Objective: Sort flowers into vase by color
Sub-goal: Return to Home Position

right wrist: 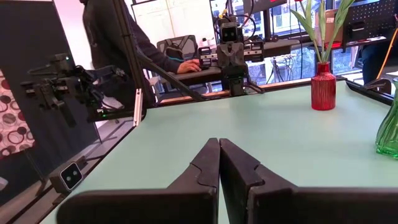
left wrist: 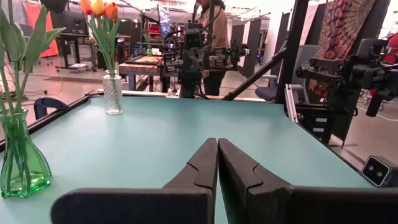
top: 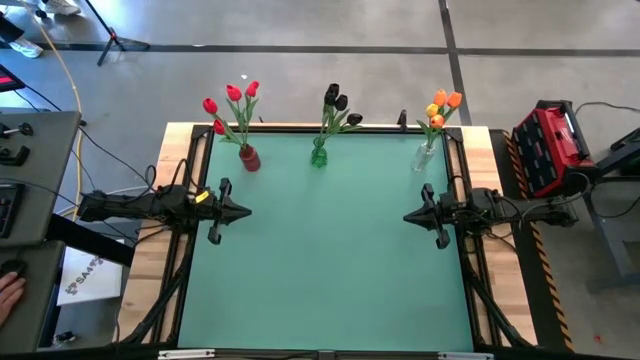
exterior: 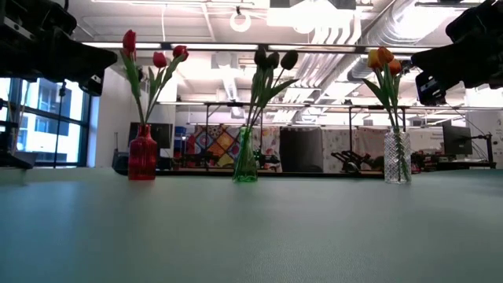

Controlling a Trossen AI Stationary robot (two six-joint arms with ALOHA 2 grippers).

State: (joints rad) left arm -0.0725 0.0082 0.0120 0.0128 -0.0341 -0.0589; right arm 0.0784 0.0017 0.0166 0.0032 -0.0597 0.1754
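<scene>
- Three small vases stand in a row along the far edge of the matte teal table mat (top: 330,260), well apart from each other.
- The red vase (top: 249,158) on the left is a glossy, ribbed bottle. The green vase (top: 319,156) in the middle is translucent glass with a flared base and narrow neck. The clear vase (top: 424,157) on the right is a patterned glass cylinder.
- The red flowers (top: 233,93) sit in the red vase, the black flowers (top: 335,100) in the green and the orange flowers (top: 440,105) in the clear one.
- All have thin green stems that stand near upright and fan slightly outward. Their small closed buds point up, with long pointed leaves beside them.
- The left gripper (top: 245,211) hovers over the mat's left side, its dark fingers pressed together with nothing between them.
- The right gripper (top: 408,216) faces it from the right side, fingers likewise closed on nothing.
</scene>
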